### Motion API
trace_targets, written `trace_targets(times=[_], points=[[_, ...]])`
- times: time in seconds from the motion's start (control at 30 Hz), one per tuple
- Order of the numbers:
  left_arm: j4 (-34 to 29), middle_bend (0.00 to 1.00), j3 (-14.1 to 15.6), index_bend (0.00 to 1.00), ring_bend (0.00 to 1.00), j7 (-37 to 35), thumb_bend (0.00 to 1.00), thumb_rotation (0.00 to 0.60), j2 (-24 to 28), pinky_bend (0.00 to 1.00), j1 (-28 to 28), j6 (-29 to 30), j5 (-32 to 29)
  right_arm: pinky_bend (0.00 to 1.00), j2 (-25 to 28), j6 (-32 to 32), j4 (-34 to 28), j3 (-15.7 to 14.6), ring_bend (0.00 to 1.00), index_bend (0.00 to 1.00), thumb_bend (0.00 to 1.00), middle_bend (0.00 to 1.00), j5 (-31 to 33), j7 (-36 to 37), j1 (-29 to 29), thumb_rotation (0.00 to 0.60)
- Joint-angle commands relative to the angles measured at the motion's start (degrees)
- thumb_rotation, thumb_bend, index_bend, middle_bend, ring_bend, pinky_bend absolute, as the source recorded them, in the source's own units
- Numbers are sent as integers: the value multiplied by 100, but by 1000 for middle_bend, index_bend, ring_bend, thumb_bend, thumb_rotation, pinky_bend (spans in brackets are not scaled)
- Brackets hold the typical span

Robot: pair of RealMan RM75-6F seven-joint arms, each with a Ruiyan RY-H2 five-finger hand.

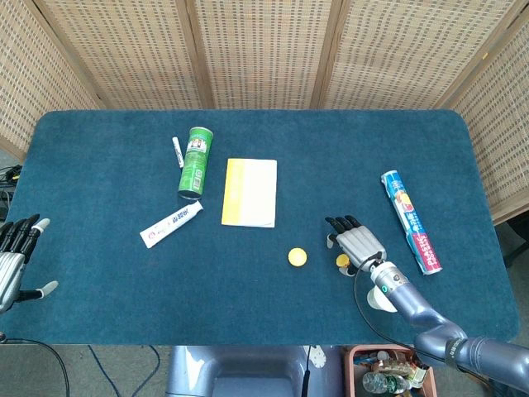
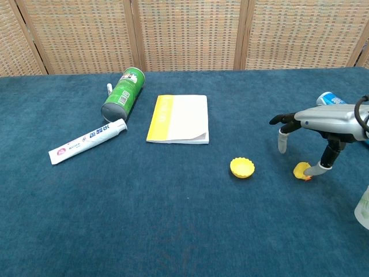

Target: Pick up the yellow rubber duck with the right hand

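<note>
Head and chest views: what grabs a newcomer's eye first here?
The right hand over the yellow rubber duck near the table's front right, fingers spread and one fingertip at the duck, which sits on the cloth. Next, the green can lying on its side at left, beside the yellow-and-white notepad and the toothpaste tube. The left hand rests open at the far left edge.
</note>
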Motion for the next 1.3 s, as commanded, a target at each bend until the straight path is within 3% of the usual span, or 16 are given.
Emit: trace_targets(times=[0.03,0.77,1.1,1.3], points=[[-1,0,3,0,0,2,0,600,2,0,-5,-15,-7,0,-41,-13,67,-56,0,364,207,0,48,-38,3,600],[6,0,11,0,0,9,0,600,-2,0,-23,-56,-44,0,-332,-95,597,-141,0,512,300,0,-103,448,18,600],[4,0,11,0,0,-47,0,600,28,0,-16,-49,-51,0,-82,106,157,-33,0,513,302,0,-326,514,65,600],[9,0,26,0,0,-79,0,600,43,0,-25,-79,-41,0,186,3,-605,261,0,512,302,0,-258,127,434,600]])
